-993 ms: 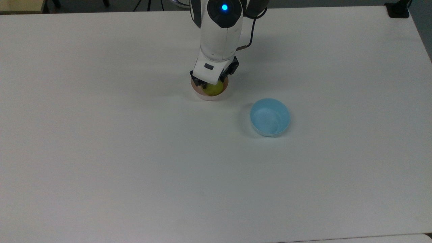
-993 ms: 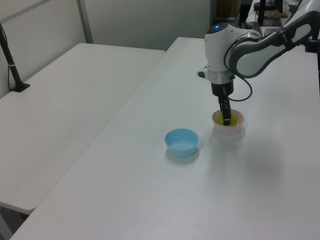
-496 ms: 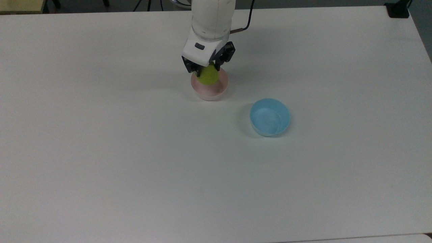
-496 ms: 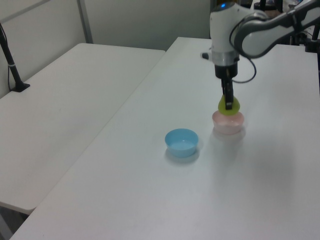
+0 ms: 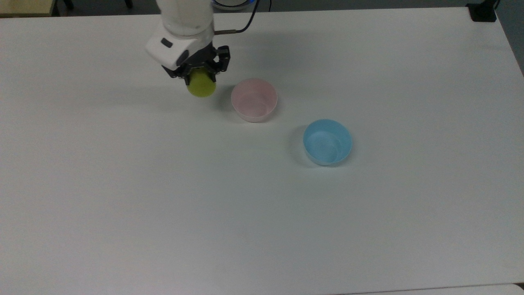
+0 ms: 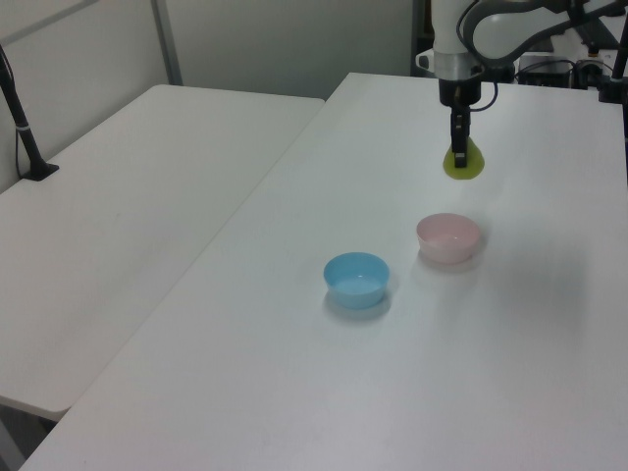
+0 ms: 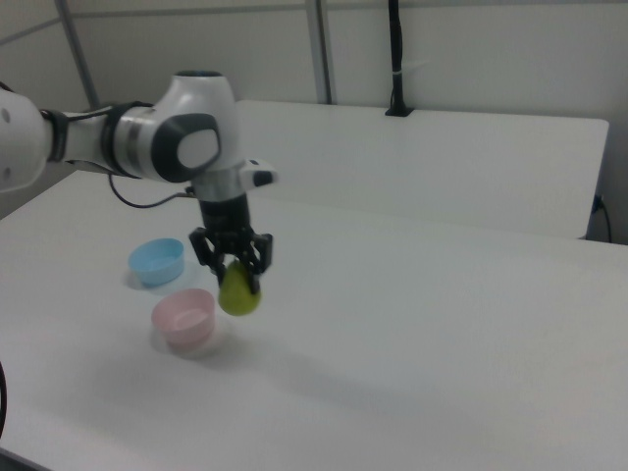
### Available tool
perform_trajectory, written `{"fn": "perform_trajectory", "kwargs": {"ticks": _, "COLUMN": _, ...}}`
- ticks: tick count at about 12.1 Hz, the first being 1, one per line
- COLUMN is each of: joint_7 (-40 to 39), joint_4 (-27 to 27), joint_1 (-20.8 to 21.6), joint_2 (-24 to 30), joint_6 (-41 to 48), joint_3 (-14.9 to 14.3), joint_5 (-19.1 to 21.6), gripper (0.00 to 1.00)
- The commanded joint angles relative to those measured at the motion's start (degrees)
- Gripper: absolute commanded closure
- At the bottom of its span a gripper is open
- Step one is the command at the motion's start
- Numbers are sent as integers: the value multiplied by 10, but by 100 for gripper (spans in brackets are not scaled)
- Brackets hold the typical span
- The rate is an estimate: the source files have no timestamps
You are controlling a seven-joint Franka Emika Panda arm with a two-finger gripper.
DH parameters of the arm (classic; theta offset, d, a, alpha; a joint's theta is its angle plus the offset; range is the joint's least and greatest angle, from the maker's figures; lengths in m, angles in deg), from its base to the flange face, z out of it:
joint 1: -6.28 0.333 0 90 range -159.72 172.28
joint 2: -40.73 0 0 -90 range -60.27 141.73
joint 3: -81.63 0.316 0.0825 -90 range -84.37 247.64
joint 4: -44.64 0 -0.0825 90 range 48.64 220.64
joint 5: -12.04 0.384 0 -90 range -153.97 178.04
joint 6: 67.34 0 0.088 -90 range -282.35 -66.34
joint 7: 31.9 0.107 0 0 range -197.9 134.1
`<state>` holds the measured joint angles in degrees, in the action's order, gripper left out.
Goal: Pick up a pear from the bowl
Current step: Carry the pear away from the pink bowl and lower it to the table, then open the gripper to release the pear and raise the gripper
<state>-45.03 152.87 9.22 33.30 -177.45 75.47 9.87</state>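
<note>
Pear [image 5: 201, 87] top hidden inside the clamped pincer [image 5: 199, 76], bowl [image 5: 254, 100] apart.

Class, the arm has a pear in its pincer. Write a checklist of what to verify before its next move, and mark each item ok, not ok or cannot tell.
1. Pincer shut on the small yellow-green pear: ok, seen also in the right view.
2. Pear lifted off the white table: ok; it hangs in the air in the right view.
3. Pear out of the small round pale pink plastic bowl: ok, it hangs to the top view's left of the bowl.
4. Pink bowl upright: ok.
5. Light blue plastic bowl apart from the pear: ok.
6. Grip firm enough not to slip: cannot tell.
</note>
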Motion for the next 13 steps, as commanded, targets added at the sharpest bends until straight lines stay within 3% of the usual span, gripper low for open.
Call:
{"fn": "perform_trajectory", "kwargs": {"ticks": 1, "joint_7": -43, "joint_4": -1, "joint_1": -73, "joint_2": -20, "joint_6": -20, "joint_3": 3, "joint_5": -4, "gripper": 58}}
{"fn": "perform_trajectory", "kwargs": {"ticks": 4, "joint_7": -58, "joint_4": 1, "joint_1": -113, "joint_2": -82, "joint_6": -81, "joint_3": 2, "joint_5": -6, "gripper": 57}}
{"fn": "perform_trajectory", "kwargs": {"ticks": 6, "joint_7": -58, "joint_4": 0, "joint_1": -123, "joint_2": -93, "joint_6": -92, "joint_3": 2, "joint_5": -10, "gripper": 49}}
{"fn": "perform_trajectory", "kwargs": {"ticks": 7, "joint_7": -58, "joint_4": 0, "joint_1": -123, "joint_2": -92, "joint_6": -92, "joint_3": 2, "joint_5": -14, "gripper": 39}}
{"fn": "perform_trajectory", "kwargs": {"ticks": 9, "joint_7": -55, "joint_4": 0, "joint_1": -123, "joint_2": -73, "joint_6": -84, "joint_3": 2, "joint_5": -14, "gripper": 0}}
{"fn": "perform_trajectory", "kwargs": {"ticks": 13, "joint_7": -47, "joint_4": -14, "joint_1": -104, "joint_2": -22, "joint_6": -35, "joint_3": 10, "joint_5": -13, "gripper": 0}}
